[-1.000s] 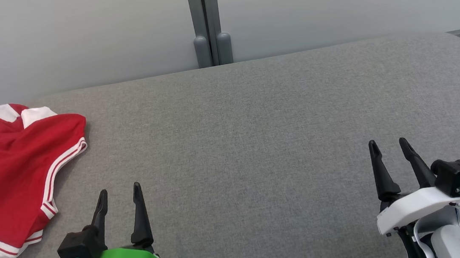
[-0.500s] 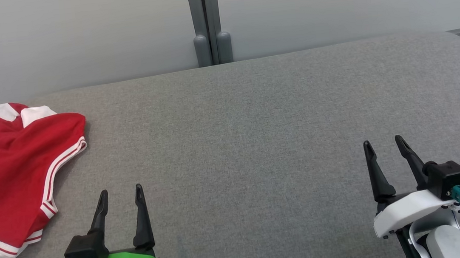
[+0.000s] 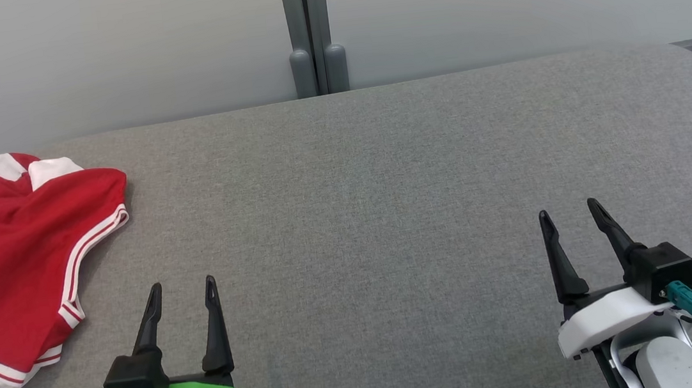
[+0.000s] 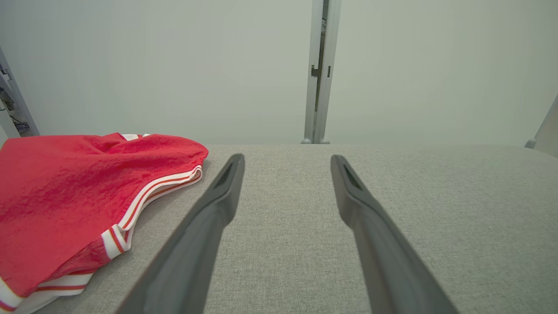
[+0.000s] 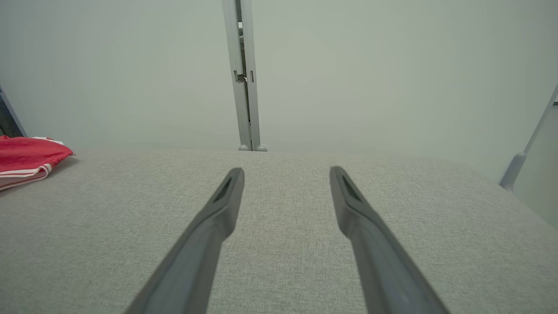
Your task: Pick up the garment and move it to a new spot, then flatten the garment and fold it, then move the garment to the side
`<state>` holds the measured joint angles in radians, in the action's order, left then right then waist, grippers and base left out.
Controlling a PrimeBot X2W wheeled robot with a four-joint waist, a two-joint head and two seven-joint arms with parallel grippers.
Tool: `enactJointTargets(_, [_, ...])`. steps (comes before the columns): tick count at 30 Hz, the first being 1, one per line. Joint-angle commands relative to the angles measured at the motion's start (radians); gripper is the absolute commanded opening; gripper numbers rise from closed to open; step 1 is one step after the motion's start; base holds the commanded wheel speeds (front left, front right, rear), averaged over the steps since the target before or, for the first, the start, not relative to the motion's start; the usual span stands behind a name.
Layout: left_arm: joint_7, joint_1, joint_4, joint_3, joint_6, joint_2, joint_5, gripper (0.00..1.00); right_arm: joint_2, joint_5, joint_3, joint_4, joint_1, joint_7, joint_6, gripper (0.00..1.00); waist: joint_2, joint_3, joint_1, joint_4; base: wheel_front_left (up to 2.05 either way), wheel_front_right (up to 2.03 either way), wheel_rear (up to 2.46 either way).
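Left fingers and right fingers open and empty, I'd swing the left pair low toward the garment bunched to their left, pinching its striped hem.

The head view looks forward and down from above the near side of the grey bench, with the left gripper at lower left, the right gripper at lower right and the pale wall beyond. The left wrist view sits low, close over the bench top, facing along its gripper's fingers toward that wall; the right wrist view does likewise from farther right. All three share the grey post at the bench's far edge and the red garment at the left, nearest in the left wrist view
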<state>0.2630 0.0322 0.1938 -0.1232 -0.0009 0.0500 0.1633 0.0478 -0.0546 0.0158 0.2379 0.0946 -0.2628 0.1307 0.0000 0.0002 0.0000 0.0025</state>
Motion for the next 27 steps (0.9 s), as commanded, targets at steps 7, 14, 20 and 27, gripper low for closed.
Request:
enactJointTargets(7, [0.002, -0.013, -0.005, 0.000, 0.009, 0.001, 0.017, 1.00, 0.004, -0.008, -0.003, 0.002, 0.009, -0.003, 0.000, 1.00, 0.0000, -0.002, 0.0000, 0.000, 0.00, 0.00, 0.00])
enactJointTargets(14, [0.002, -0.008, -0.004, -0.006, 0.012, 0.001, 0.031, 1.00, 0.004, -0.010, -0.005, -0.002, 0.002, -0.003, 0.000, 1.00, 0.0000, -0.003, 0.0000, 0.011, 0.00, 0.00, 0.00])
enactJointTargets(20, [0.002, -0.002, 0.001, -0.011, 0.018, 0.002, 0.056, 1.00, 0.004, -0.014, 0.000, -0.007, -0.012, -0.003, 0.000, 1.00, 0.0000, -0.009, 0.0000, 0.066, 0.00, 0.00, 0.00])
enactJointTargets(27, [0.002, -0.018, 0.001, 0.008, 0.021, 0.002, 0.052, 1.00, 0.004, -0.014, 0.016, -0.013, -0.021, -0.003, 0.000, 1.00, 0.0000, -0.020, 0.0000, 0.177, 0.00, 0.00, 0.00])
